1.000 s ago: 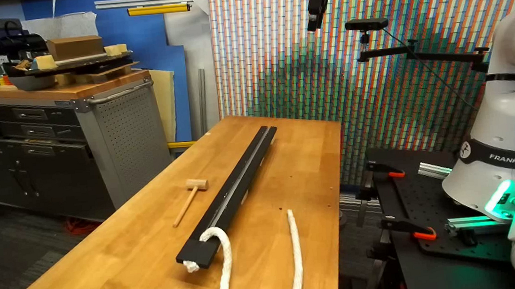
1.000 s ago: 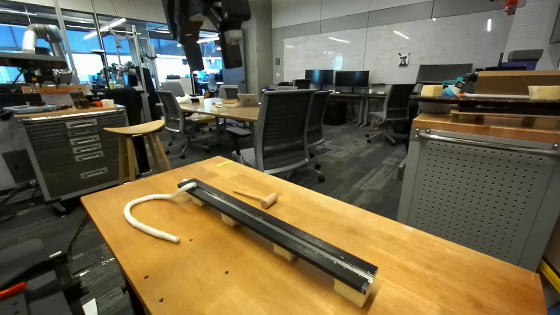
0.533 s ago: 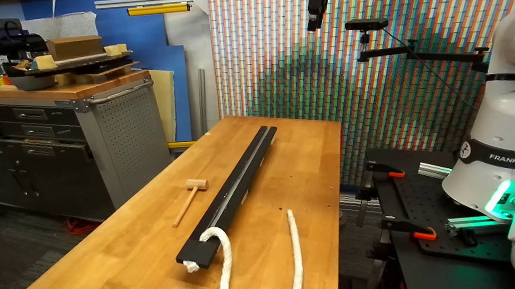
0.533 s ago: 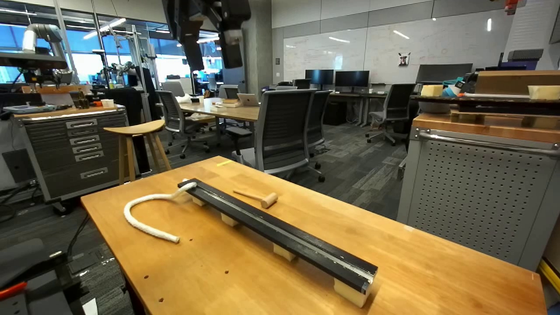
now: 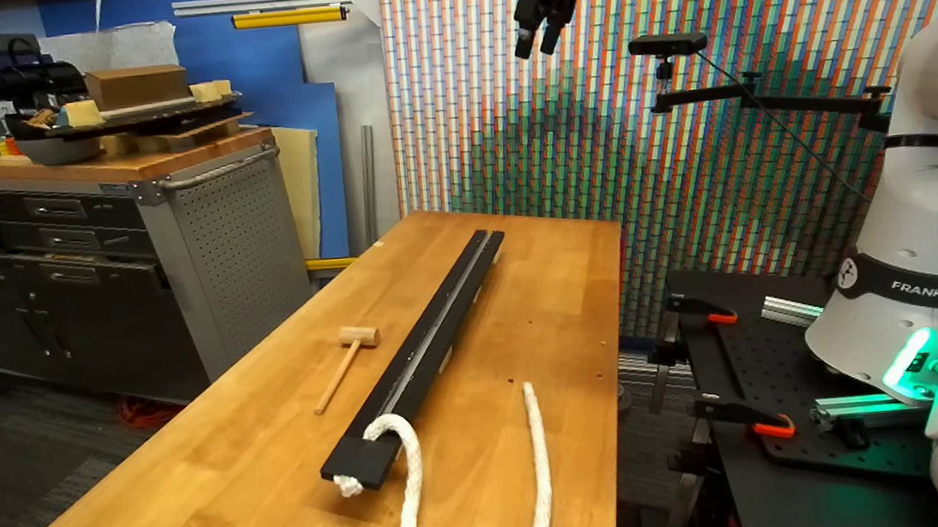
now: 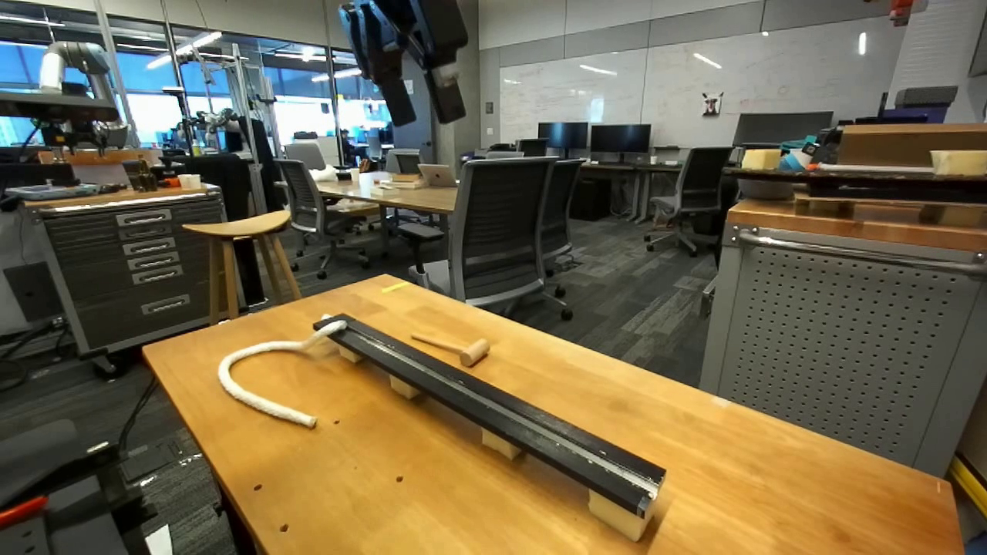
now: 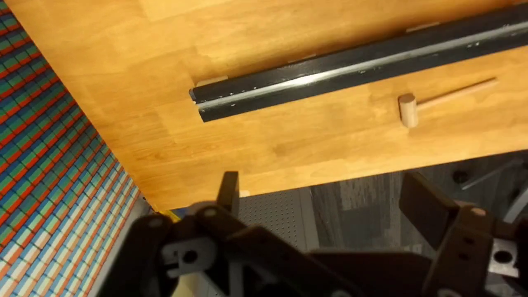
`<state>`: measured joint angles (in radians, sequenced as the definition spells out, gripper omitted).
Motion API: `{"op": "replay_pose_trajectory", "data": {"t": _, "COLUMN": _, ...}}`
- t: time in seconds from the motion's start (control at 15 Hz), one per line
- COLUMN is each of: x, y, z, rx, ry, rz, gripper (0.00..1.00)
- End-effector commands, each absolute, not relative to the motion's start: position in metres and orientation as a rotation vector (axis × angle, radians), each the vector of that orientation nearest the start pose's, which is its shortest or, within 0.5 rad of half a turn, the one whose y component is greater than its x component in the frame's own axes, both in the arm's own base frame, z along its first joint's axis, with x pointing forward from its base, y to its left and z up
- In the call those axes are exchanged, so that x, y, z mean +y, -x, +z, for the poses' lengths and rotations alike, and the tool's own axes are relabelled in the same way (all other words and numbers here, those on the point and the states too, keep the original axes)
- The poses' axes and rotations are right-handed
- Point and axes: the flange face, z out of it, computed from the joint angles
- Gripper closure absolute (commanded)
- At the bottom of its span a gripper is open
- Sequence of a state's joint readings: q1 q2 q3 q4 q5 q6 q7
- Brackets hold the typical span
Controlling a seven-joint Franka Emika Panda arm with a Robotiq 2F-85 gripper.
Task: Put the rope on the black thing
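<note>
1. Rope (image 6: 226, 375): one end pokes out past an end of the black bar (image 6: 493, 410); the rest curls loose on the table (image 6: 455, 509).
2. Next, I'd say: go for the loose end (image 6: 309, 422). No rope in wrist view, so traverse toward the rope's end of the bar before descending.
3. Pinch just behind the tip; hard pulling could drag the seated end off.
4. Lay it along the groove (image 7: 309, 80), low and slow.
5. Gripper (image 7: 324, 194): fingers (image 7: 427, 208) spread apart, nothing held. Hangs high above table level, pointing down at a slant, well apart from rope and bar.
</note>
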<state>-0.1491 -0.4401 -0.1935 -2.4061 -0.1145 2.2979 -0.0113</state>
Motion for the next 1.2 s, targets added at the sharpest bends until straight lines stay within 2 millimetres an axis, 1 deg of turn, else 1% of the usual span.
{"op": "replay_pose_trajectory", "data": {"t": 0.0, "x": -0.144, "y": -0.442, "z": 0.493, "rx": 0.601, "ry": 3.14, "rz": -0.627, "gripper": 0.0}}
{"op": "replay_pose_trajectory", "data": {"t": 0.13, "x": -0.132, "y": -0.454, "z": 0.48, "rx": 0.683, "ry": 3.164, "rz": -0.631, "gripper": 0.0}}
{"op": "replay_pose_trajectory", "data": {"t": 0.2, "x": -0.127, "y": -0.458, "z": 0.474, "rx": 0.713, "ry": 3.188, "rz": -0.6, "gripper": 0.0}}
{"op": "replay_pose_trajectory", "data": {"t": 0.4, "x": -0.103, "y": -0.467, "z": 0.46, "rx": 0.773, "ry": 3.226, "rz": -0.417, "gripper": 0.0}}
{"op": "replay_pose_trajectory", "data": {"t": 0.53, "x": -0.086, "y": -0.472, "z": 0.454, "rx": 0.799, "ry": 3.211, "rz": -0.268, "gripper": 0.0}}
{"op": "replay_pose_trajectory", "data": {"t": 0.67, "x": -0.073, "y": -0.477, "z": 0.45, "rx": 0.882, "ry": 3.18, "rz": -0.143, "gripper": 0.0}}
{"op": "replay_pose_trajectory", "data": {"t": 0.87, "x": -0.06, "y": -0.484, "z": 0.442, "rx": 1.039, "ry": 3.119, "rz": -0.113, "gripper": 0.0}}
{"op": "replay_pose_trajectory", "data": {"t": 0.93, "x": -0.055, "y": -0.486, "z": 0.439, "rx": 1.056, "ry": 3.113, "rz": -0.119, "gripper": 0.0}}
{"op": "replay_pose_trajectory", "data": {"t": 1.0, "x": -0.05, "y": -0.486, "z": 0.437, "rx": 1.023, "ry": 3.114, "rz": -0.104, "gripper": 0.0}}
{"op": "replay_pose_trajectory", "data": {"t": 1.13, "x": -0.042, "y": -0.481, "z": 0.447, "rx": 0.892, "ry": 3.163, "rz": -0.166, "gripper": 0.0}}
